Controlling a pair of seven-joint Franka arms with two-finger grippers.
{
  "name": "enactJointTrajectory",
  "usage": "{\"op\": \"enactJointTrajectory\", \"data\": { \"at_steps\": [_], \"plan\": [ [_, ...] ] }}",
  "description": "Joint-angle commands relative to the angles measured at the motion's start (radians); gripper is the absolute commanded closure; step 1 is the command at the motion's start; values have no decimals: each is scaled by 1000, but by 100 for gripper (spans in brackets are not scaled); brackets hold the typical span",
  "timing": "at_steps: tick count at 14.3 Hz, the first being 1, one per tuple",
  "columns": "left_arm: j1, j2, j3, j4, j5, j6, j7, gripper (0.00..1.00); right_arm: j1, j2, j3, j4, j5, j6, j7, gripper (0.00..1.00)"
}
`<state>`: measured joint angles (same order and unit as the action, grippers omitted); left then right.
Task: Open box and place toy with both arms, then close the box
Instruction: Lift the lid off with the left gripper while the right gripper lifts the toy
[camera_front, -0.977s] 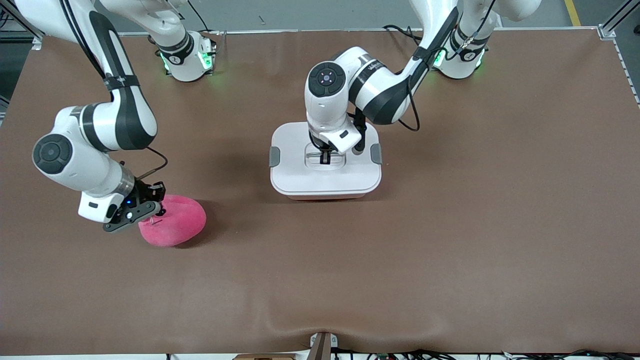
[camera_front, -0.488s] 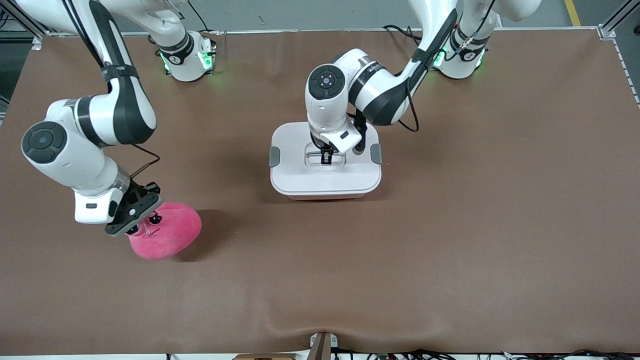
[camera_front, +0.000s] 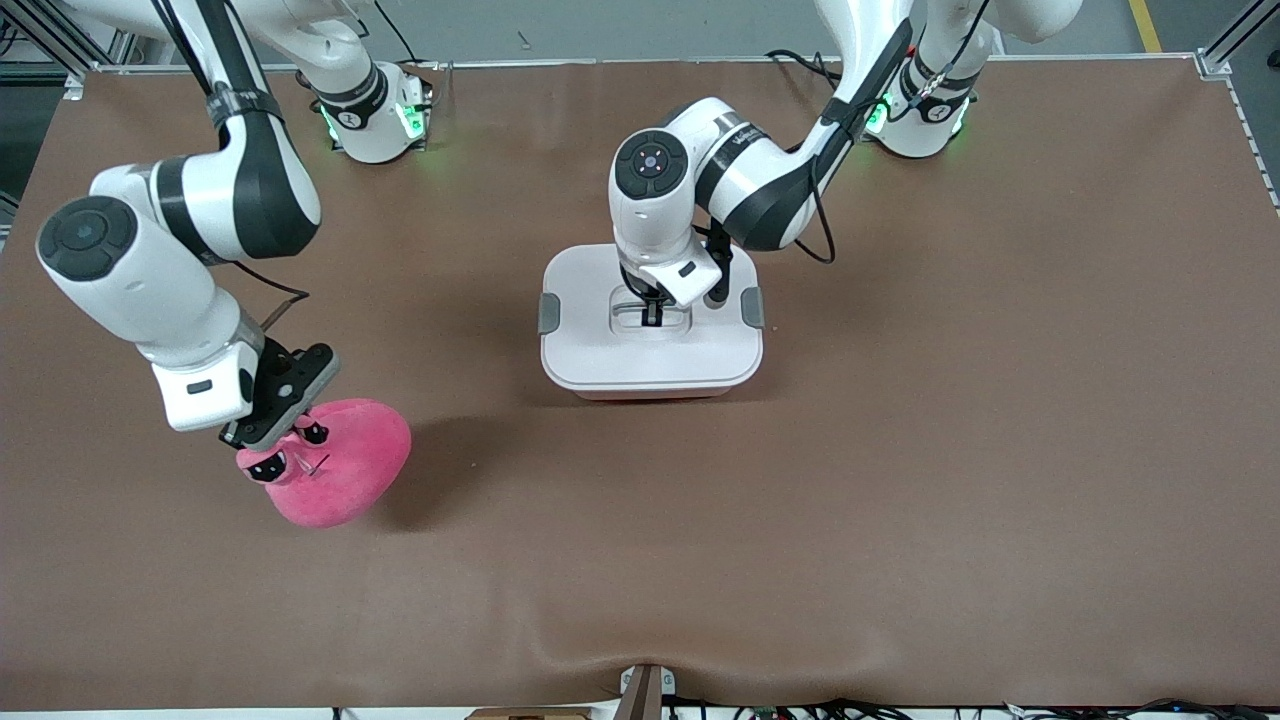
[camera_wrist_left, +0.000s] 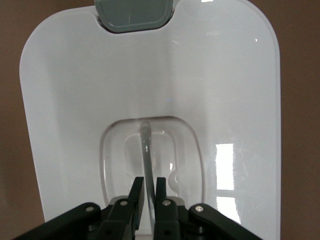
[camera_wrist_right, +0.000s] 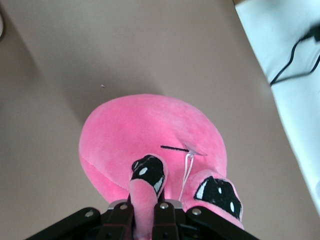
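Observation:
The box (camera_front: 650, 345) stands mid-table with its white lid (camera_wrist_left: 225, 90) on. My left gripper (camera_front: 650, 312) is down in the lid's recessed handle (camera_wrist_left: 146, 145), closing on the thin handle bar (camera_wrist_left: 148, 184). The toy (camera_front: 335, 465), a hot-pink plush with stalk eyes, is toward the right arm's end of the table, nearer the front camera than the box. My right gripper (camera_front: 285, 432) is shut on one eye stalk (camera_wrist_right: 142, 192). The plush body (camera_wrist_right: 145, 130) hangs below the gripper (camera_wrist_right: 144, 206), seemingly raised a little off the table, with its shadow cast beside it.
Grey clips (camera_front: 549, 313) (camera_front: 752, 307) sit on the two short sides of the lid; one clip (camera_wrist_left: 134, 15) shows in the left wrist view. Both arm bases (camera_front: 375, 120) (camera_front: 920, 115) stand along the table edge farthest from the front camera. Brown mat (camera_front: 900, 500) covers the table.
My right arm has risen and turned with the toy, so the plush is tilted and its eyes now face the front camera. My left gripper has stayed at the lid handle.

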<state>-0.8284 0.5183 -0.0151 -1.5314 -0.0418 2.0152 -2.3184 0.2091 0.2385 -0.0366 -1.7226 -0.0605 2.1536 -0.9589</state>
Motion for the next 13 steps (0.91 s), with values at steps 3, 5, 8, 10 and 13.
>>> {"op": "enactJointTrajectory", "data": {
  "at_steps": [3,5,8,10,13],
  "plan": [
    [-5,-30,-17,-9,13,-22,-45,100,-5,-13,-6,29,-19,-11,-225,100],
    [-5,-40,-17,-10,13,-29,-45,100,-7,-12,-8,32,-19,-11,-282,100],
    [-3,-55,-19,-9,13,-35,-45,100,3,-12,-6,46,-19,-9,-322,100],
    [-3,-73,-19,-7,13,-55,-45,100,6,-12,-2,63,-19,-11,-371,100],
    [8,-109,-19,-7,13,-89,-35,100,47,-28,-3,60,-19,-14,-487,100]
  ]
}}
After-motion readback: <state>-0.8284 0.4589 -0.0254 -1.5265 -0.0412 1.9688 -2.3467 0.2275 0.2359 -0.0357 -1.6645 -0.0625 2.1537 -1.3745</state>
